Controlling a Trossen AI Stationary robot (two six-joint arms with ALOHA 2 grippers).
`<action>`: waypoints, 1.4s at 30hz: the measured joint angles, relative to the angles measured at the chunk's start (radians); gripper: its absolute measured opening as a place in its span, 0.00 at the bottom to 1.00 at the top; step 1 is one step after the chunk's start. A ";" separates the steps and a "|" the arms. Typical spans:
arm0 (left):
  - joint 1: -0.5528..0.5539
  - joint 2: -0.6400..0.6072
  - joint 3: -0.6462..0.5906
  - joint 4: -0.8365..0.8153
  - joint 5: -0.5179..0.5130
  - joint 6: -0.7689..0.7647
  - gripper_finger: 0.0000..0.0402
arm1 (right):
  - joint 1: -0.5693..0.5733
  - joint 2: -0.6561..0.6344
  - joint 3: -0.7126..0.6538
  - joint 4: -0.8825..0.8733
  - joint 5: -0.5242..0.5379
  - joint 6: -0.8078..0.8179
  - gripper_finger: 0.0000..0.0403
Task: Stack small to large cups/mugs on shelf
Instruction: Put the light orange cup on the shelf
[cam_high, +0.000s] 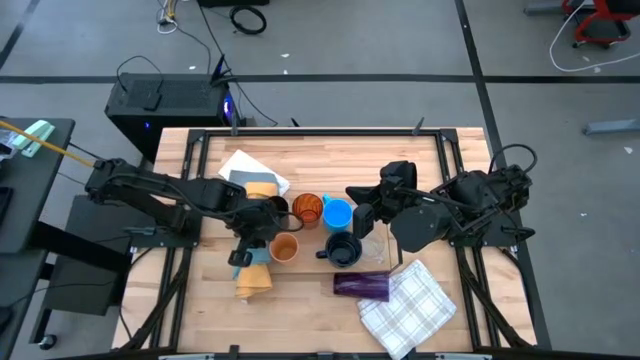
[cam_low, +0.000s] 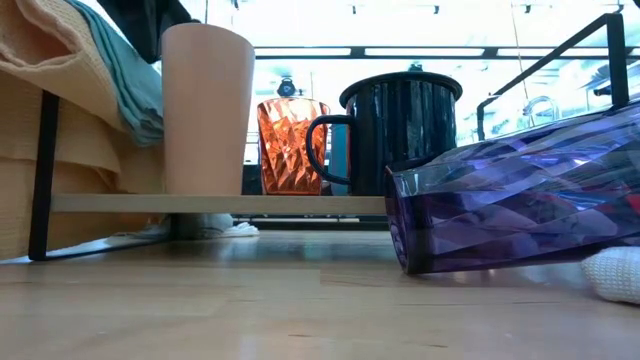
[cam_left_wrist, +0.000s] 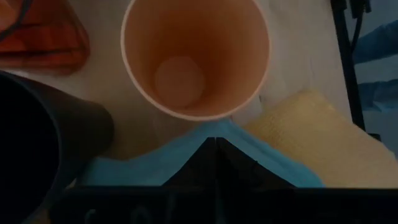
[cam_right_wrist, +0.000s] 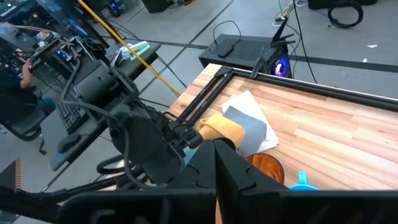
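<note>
My left gripper (cam_left_wrist: 216, 149) is shut and points down over the rolled yellow-and-blue cloth (cam_high: 254, 277), just beside the peach cup (cam_left_wrist: 196, 59). The peach cup (cam_low: 207, 110), an amber cup (cam_low: 290, 145) and a dark handled mug (cam_low: 400, 135) stand upright on the shelf (cam_low: 220, 204). A black cup (cam_left_wrist: 43, 143) stands next to the peach one. A bright blue cup (cam_high: 337, 213) stands behind the mug. The purple tumbler (cam_low: 520, 200) lies on its side on the table. My right gripper (cam_right_wrist: 216, 155) hangs shut and empty, high above the cups. My left gripper's shut fingertips (cam_left_wrist: 205, 155) come from above at the cloth's blue layer (cam_left_wrist: 155, 162). I cannot tell whether they touch it.
A checkered cloth (cam_high: 405, 305) lies at the near right beside the tumbler. White and grey cloths (cam_high: 250, 170) lie at the far left of the table. The shelf's black rod (cam_left_wrist: 345, 62) runs close past the yellow cloth. A black frame (cam_high: 320, 130) rims the table.
</note>
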 joint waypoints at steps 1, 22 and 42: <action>0.000 0.005 -0.001 -0.005 0.000 -0.001 0.03 | 0.000 0.000 0.000 0.000 0.000 0.000 0.00; 0.000 0.027 -0.001 0.010 0.056 -0.105 0.10 | 0.000 0.000 0.000 0.004 0.000 -0.001 0.00; 0.000 0.027 -0.001 0.074 0.045 -0.194 0.35 | 0.000 0.000 0.000 0.018 0.000 -0.003 0.00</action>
